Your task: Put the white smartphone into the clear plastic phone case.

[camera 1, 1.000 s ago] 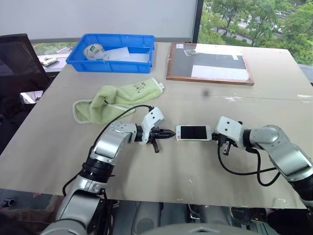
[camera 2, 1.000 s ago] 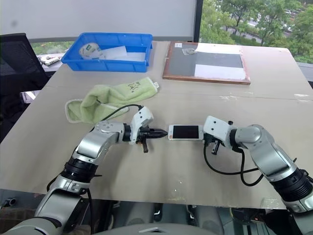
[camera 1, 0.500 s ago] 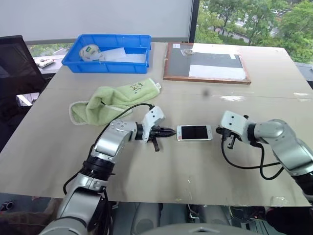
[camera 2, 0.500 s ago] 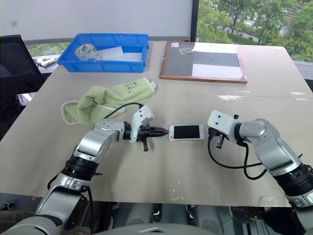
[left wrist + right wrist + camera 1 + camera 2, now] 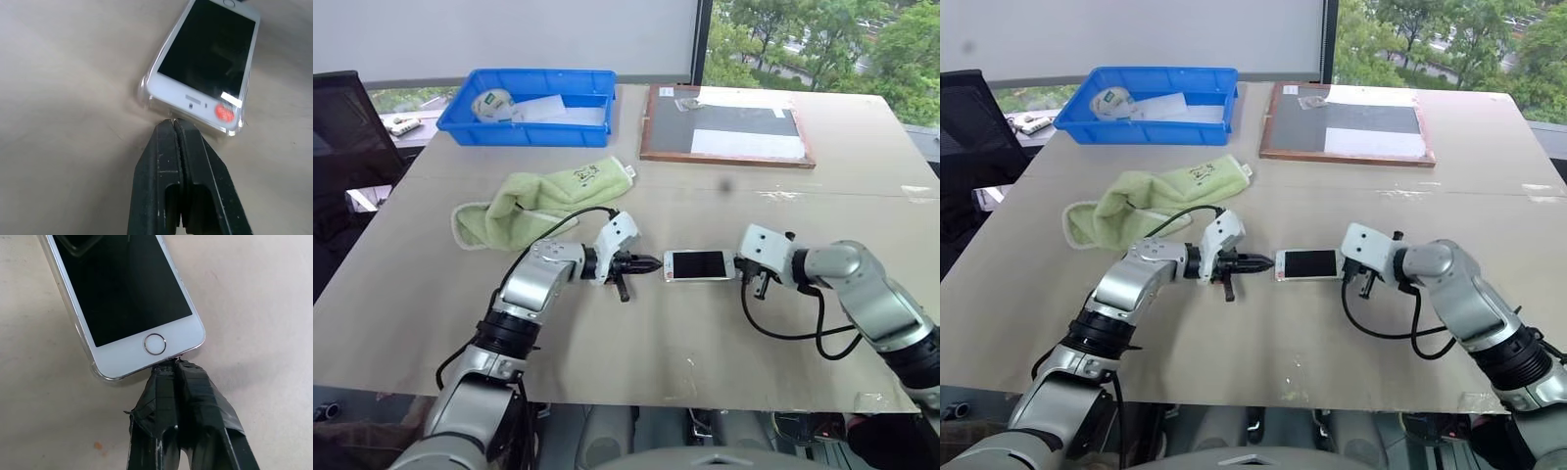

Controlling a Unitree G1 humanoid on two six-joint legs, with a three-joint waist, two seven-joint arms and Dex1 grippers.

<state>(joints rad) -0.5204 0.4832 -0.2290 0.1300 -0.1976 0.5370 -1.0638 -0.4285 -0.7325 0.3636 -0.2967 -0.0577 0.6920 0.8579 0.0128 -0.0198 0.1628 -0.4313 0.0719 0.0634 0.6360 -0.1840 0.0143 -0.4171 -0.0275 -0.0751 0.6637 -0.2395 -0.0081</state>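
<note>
Both arms reach in over the near half of the tabletop [image 5: 431, 294] and point at each other, each forearm angled slightly down toward the surface. The left gripper [image 5: 651, 264] has its two black fingers pressed together with nothing between them; in the left wrist view the tips [image 5: 172, 128] meet the near short end of the phone. The right gripper [image 5: 172, 364] is likewise pressed shut and empty, its tips touching the opposite short end, the one with the round home button.

The phone [image 5: 699, 264] lies flat, screen up, between the two grippers, roughly midway between the left and right edges of the tabletop and nearer the front edge than the back. Its long side runs left to right. It has white bezels, rounded corners and a dark glossy screen, and a small red dot shows on the bezel at the left gripper's end. A clear case [image 5: 145, 93] shows as a thin glossy rim hugging the phone's edges and corners.

Behind the left arm lies a crumpled green towel [image 5: 538, 201]. A blue bin [image 5: 533, 132] sits at the back left, and a wood-framed board [image 5: 724, 122] toward the back right.
</note>
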